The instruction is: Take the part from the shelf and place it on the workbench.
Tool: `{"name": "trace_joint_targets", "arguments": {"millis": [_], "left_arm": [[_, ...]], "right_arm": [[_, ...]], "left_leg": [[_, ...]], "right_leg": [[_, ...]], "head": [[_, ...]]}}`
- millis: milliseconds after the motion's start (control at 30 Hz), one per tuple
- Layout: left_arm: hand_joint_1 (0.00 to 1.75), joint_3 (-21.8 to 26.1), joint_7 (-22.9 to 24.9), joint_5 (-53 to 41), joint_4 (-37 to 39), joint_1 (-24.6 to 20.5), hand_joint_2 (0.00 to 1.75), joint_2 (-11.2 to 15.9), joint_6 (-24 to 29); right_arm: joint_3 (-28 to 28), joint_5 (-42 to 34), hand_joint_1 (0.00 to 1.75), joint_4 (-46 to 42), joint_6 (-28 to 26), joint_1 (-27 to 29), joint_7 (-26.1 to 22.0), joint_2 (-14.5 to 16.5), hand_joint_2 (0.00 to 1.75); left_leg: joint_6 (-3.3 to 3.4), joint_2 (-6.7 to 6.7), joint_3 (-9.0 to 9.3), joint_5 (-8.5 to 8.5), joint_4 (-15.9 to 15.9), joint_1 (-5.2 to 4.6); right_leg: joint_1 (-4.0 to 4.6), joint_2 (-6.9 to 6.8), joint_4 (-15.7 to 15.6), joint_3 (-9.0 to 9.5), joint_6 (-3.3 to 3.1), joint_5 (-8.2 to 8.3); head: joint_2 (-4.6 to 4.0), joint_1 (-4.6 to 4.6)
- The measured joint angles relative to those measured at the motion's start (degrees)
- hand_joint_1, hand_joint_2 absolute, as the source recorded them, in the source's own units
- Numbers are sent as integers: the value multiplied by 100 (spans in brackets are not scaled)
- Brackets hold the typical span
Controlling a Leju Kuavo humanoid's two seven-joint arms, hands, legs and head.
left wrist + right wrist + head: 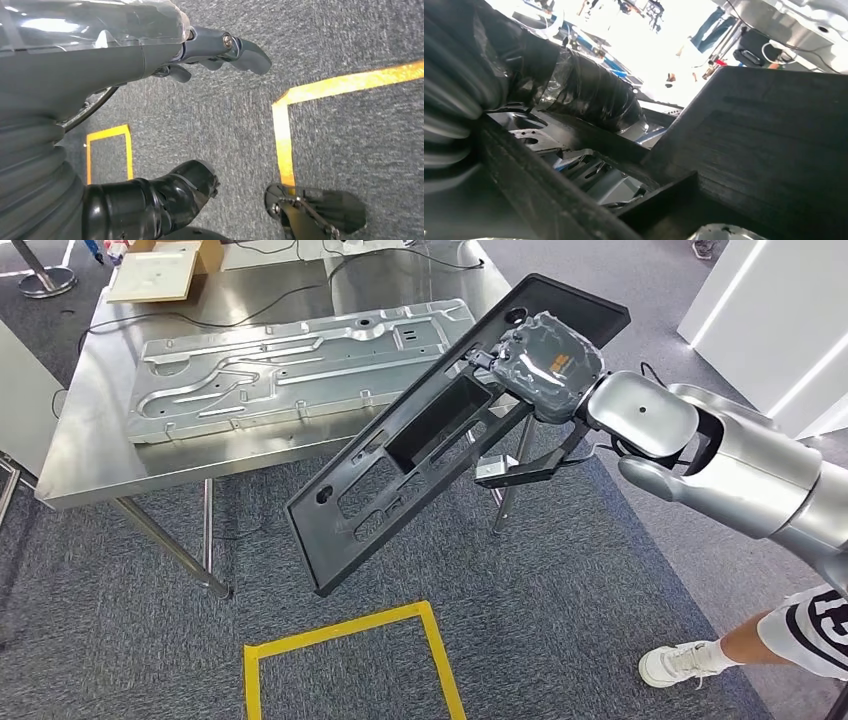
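Head view: right robot hand (545,360) grips black part (440,440), fingers hidden.

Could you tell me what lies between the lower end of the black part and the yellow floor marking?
Bare grey carpet, in the head view: nothing between the black plastic panel, held by the right robot hand, and the yellow tape square.

Steel workbench (90,475) bearing metal panel (300,360)

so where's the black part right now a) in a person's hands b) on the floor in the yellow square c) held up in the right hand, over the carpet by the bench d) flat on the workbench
c: the right hand grips the black part near its upper end, tilted in the air above the carpet, not resting on the workbench.
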Motion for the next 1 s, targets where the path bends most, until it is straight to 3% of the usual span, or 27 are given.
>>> {"name": "trace_joint_targets", "arguments": {"millis": [67,100,200,267,300,367,433,500,567,600,633,667,700,767,800,833,900,933,967,1000], "left_arm": [[0,3,-1,-3,0,16,175,0,7],[0,5,-1,-4,0,20,175,0,11],[0,7,0,-7,0,27,175,-1,19],[0,8,0,-8,0,48,175,-1,21],[0,9,0,-8,0,59,175,-1,22],[0,12,0,-8,8,76,175,-5,22],[0,15,0,-8,19,58,175,-9,30],[0,16,0,-9,22,23,175,-9,41],[0,17,0,-10,22,14,175,-8,44],[0,19,0,-9,22,14,175,-8,45],[0,20,0,-9,23,19,175,-9,46],[0,23,0,-9,23,26,175,-9,46],[0,26,0,-9,24,34,175,-9,46],[0,33,-6,-10,24,58,175,-9,46],[0,35,-13,-13,24,71,175,-9,46],[0,37,-19,-18,24,87,175,-9,45],[0,44,-26,-32,33,126,175,-2,40],[0,48,-25,-40,38,133,175,4,38],[0,50,-25,-48,42,131,175,9,35],[0,51,-26,-55,42,109,175,11,33]], "right_arm": [[-3,0,175,-8,0,-3,-5,-5,175],[-5,0,175,-12,0,-6,-6,-10,175],[-4,-1,175,-19,1,14,-7,-26,175],[-2,-1,175,-20,1,43,-7,-37,175],[-3,-1,175,-21,1,52,-7,-43,175],[4,0,175,-20,0,63,-7,-57,175],[18,1,175,-27,1,73,-8,-77,175],[6,1,175,-44,0,67,-10,-110,175],[-20,0,175,-51,-2,71,-10,-131,175],[-20,0,175,-51,-3,89,-9,-132,175],[-9,-1,175,-50,-2,117,-10,-131,175],[5,-1,175,-50,-2,147,-13,-129,175],[20,-1,175,-51,-1,171,-15,-127,175],[33,0,175,-52,0,183,-20,-125,175],[35,4,175,-52,1,179,-21,-125,175],[37,13,175,-51,5,178,-24,-125,175],[71,43,175,-43,29,173,-51,-124,175],[92,56,175,-37,50,167,-88,-123,175],[107,65,175,-32,73,142,-140,-128,175],[107,69,175,-30,97,100,-202,-134,175]], "left_leg": [[93,-8,175,3,-63,9],[129,-11,262,-13,-74,9],[168,-11,452,-167,-72,-13],[151,-20,640,-318,-71,-20],[136,-24,760,-412,-71,-19],[93,-22,955,-608,-70,-19],[29,-14,1076,-733,-125,-18],[-40,-7,1107,-650,-76,-23],[-91,-8,845,-356,468,-23],[-106,-9,598,-257,872,-19],[-122,-10,320,-283,1235,-9],[-138,-8,70,-451,1475,-2],[-154,-7,-145,-727,1578,6],[-172,-5,-426,-1226,1415,19],[-167,-6,-515,-1229,1179,25],[-147,-8,-581,-905,846,27],[-92,-29,-680,258,212,9],[-70,-40,-700,722,58,-8],[-54,-49,-708,923,37,-27],[-35,-51,-688,921,78,-41]], "right_leg": [[-6,-11,214,-58,32,-43],[-4,-16,459,-194,37,-131],[16,-14,1376,-875,56,-446],[19,-17,1386,-1116,55,-465],[20,-19,1121,-1106,44,-339],[46,-37,476,-1006,-1,279],[100,-40,156,-934,-92,687],[117,-28,90,-833,-199,586],[94,-27,-17,-624,-279,460],[83,-28,-92,-475,-305,390],[81,-30,-173,-307,-317,315],[78,-33,-247,-131,-320,243],[74,-34,-313,50,-314,170],[62,-32,-408,399,-294,11],[59,-30,-439,571,-279,-88],[58,-28,-464,713,-263,-202],[72,3,-430,946,-211,-447],[79,26,-402,1007,-175,-564],[79,51,-373,1062,-133,-659],[69,67,-379,1088,-87,-737]], "head": [[-1,2],[-1,4],[-1,4],[-1,4],[-1,3],[-2,-4],[-2,-13],[0,-12],[2,-10],[2,-11],[1,-11],[1,-13],[1,-12],[0,-13],[-1,-13],[-1,-12],[-1,-9],[-2,-8],[-2,-9],[-1,-12]]}}
